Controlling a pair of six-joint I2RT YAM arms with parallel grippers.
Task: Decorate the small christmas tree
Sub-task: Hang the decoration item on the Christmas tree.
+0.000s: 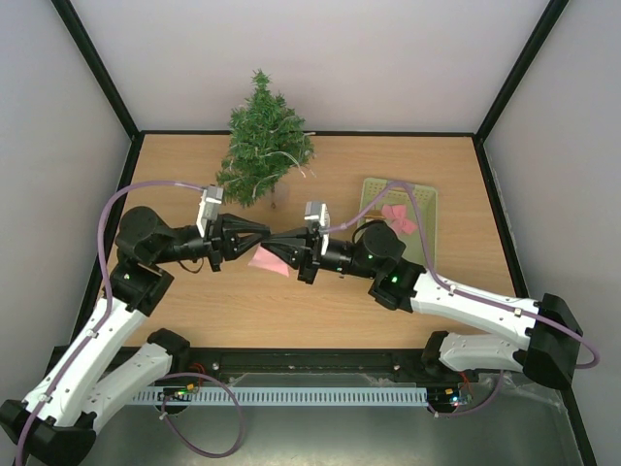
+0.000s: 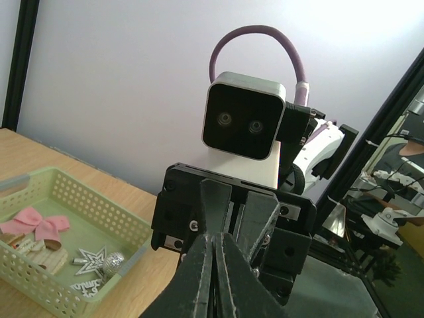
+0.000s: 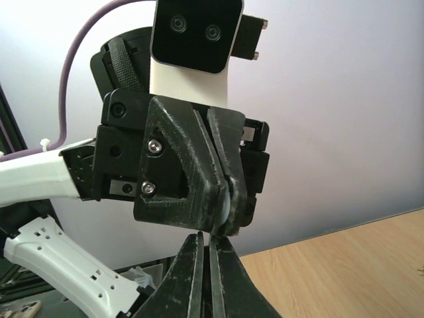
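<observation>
The small christmas tree [image 1: 262,146] stands at the back of the table, left of centre. In front of it my two grippers meet tip to tip above the table. The left gripper [image 1: 275,236] is shut, and a pale sliver [image 3: 225,202] shows pinched between its jaws. A pink ornament [image 1: 270,260] hangs just under the meeting tips. The right gripper [image 1: 292,239] is shut too, with its tips [image 3: 205,237] against the left ones. I cannot see whether the right one grips the ornament.
A pale green basket [image 1: 428,200] lies right of the tree, behind the right arm. It holds a pink bow [image 2: 41,224], a silver star [image 2: 89,260] and other small ornaments. Black frame posts and white walls close in the table.
</observation>
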